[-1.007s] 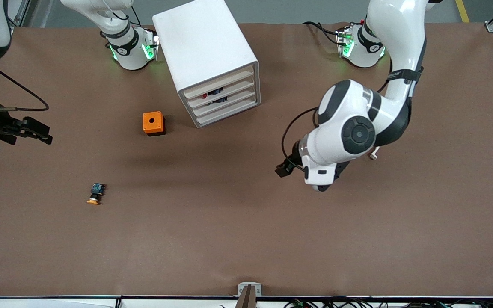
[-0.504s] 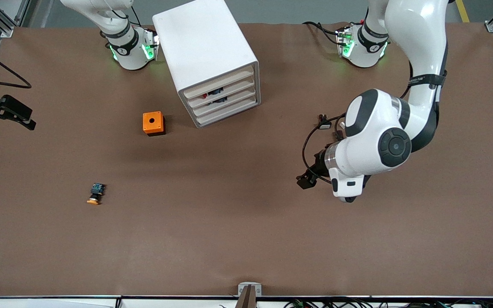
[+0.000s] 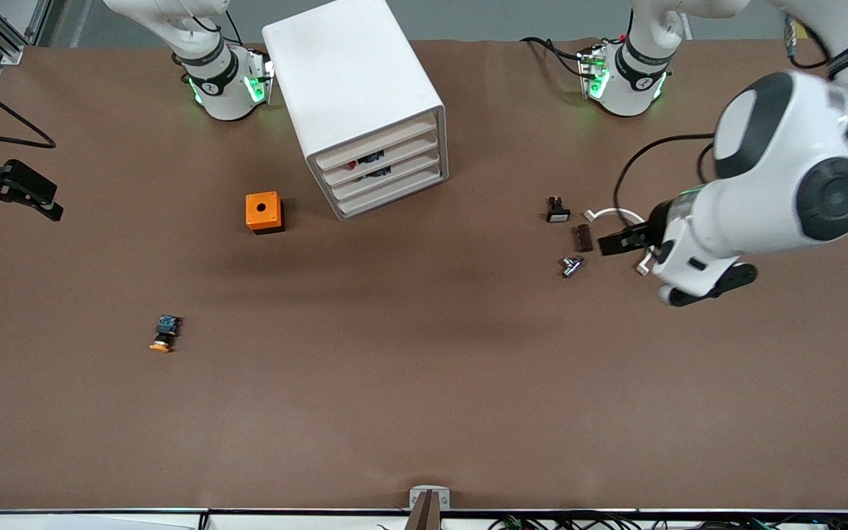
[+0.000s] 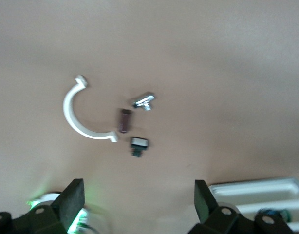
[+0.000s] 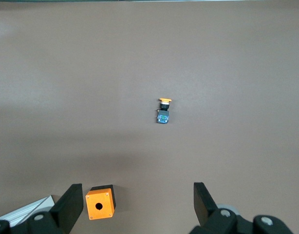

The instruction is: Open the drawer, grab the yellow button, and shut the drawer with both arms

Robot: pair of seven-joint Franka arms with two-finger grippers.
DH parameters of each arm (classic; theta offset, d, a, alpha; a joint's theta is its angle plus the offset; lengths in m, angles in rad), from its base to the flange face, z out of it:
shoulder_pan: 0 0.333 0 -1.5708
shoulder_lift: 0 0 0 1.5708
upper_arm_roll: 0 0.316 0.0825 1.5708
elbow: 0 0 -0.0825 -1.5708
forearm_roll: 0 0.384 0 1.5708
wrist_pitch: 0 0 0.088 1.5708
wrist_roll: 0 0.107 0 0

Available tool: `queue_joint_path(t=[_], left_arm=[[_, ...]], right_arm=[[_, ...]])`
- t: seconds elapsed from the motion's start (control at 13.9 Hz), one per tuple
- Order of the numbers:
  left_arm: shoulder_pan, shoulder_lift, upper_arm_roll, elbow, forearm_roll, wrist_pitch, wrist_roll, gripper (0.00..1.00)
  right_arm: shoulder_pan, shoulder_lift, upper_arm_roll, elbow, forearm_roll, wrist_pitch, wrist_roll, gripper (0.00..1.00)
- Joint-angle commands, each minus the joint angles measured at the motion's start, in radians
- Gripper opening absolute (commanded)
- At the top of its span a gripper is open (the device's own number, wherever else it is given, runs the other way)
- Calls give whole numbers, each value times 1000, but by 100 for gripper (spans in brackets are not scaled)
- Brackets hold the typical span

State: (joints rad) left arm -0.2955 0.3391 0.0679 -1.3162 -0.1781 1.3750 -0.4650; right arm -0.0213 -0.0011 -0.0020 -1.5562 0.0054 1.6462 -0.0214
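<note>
The white cabinet point(image 3: 354, 81) stands between the arm bases. Its top drawer point(image 3: 376, 145) sits flush with the three drawers below it. The button point(image 3: 163, 333), with an orange cap and a blue-black body, lies on the bare table, nearer to the front camera than the orange cube point(image 3: 264, 212). It also shows in the right wrist view point(image 5: 163, 111). My right gripper point(image 3: 50, 205) hangs open and empty over the edge at the right arm's end of the table; its own view point(image 5: 137, 201) shows it too. My left gripper point(image 3: 615, 243) is open and empty over small parts, as its own view point(image 4: 138, 199) shows.
Under the left gripper lie a black-and-white switch point(image 3: 558, 210), a brown piece point(image 3: 583, 237), a metal piece point(image 3: 571, 265) and a white C-shaped clip point(image 4: 80, 117). The orange cube point(image 5: 101, 203) sits between the right gripper's fingers in its view. Cabinet drawers show in the left wrist view point(image 4: 259, 191).
The left arm has swung away from the cabinet toward its own end of the table, uncovering the small parts. The right gripper drew back toward the table's edge, then held nearly still.
</note>
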Motion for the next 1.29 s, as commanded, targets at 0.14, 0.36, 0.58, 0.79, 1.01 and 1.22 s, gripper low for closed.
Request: queue_joint_path(t=[0.14,0.36,0.58,0.79,1.01,1.22], left_arm=[[147,-198,-14,-181,64,-19,297,99],[192,-311,-16,-329,98,74,370,99],[196,-417,-14,-483,98,202,384,99],[196,-428,-20,-494,118,216,384,99],[216,-436,-49,-494,121,226,382,99],[301,-437,-149,-483,124,245,382,99]], right_arm=[[3,-20,-3,-18,-19,12,-6,100],[4,-20,-1,-16,-31,11,-6,100],[4,-20,-1,-15,-33,11,-6,100],[4,-20,-1,-13,-33,10,-5,100],[4,-20,-1,-13,-33,9,-5,100],[4,-20,-1,-13,-33,9,-5,100]])
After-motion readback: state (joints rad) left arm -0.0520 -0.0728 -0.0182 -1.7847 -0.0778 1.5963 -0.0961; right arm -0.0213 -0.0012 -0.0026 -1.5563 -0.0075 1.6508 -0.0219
